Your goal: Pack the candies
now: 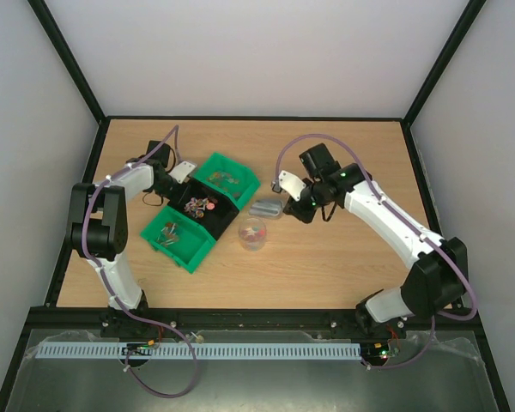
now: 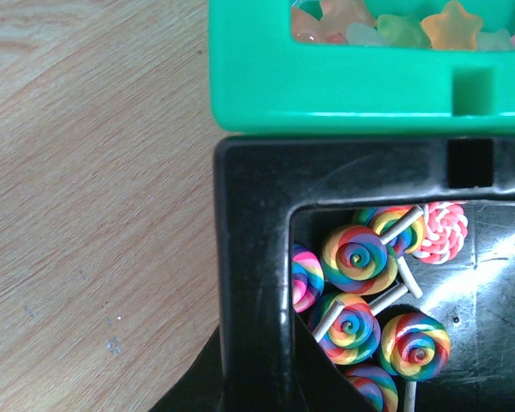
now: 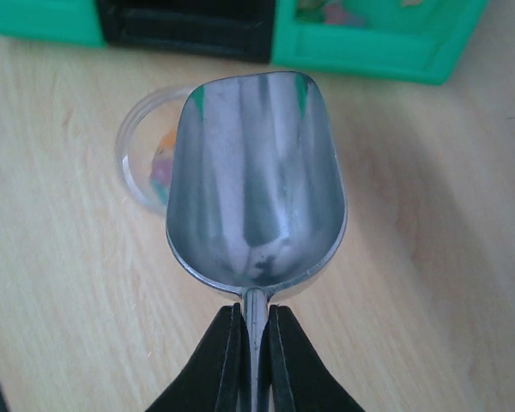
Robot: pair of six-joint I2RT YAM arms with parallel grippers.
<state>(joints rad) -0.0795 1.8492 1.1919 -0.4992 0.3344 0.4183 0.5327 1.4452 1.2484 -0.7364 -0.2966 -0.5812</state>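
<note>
Several candies [image 2: 360, 257] lie just beyond the left fingers [image 2: 193, 393] clamping the black bin [image 2: 251, 257] wall; right fingers [image 3: 221, 365] pinch the scoop [image 3: 256, 172].

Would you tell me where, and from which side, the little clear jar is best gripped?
Grip the jar across its round wall, just below the rim, probably coming from the near side. It stands upright with its mouth open, the black bin sits close on its left, and the scoop held in the right pincer hangs at its far side.
</note>
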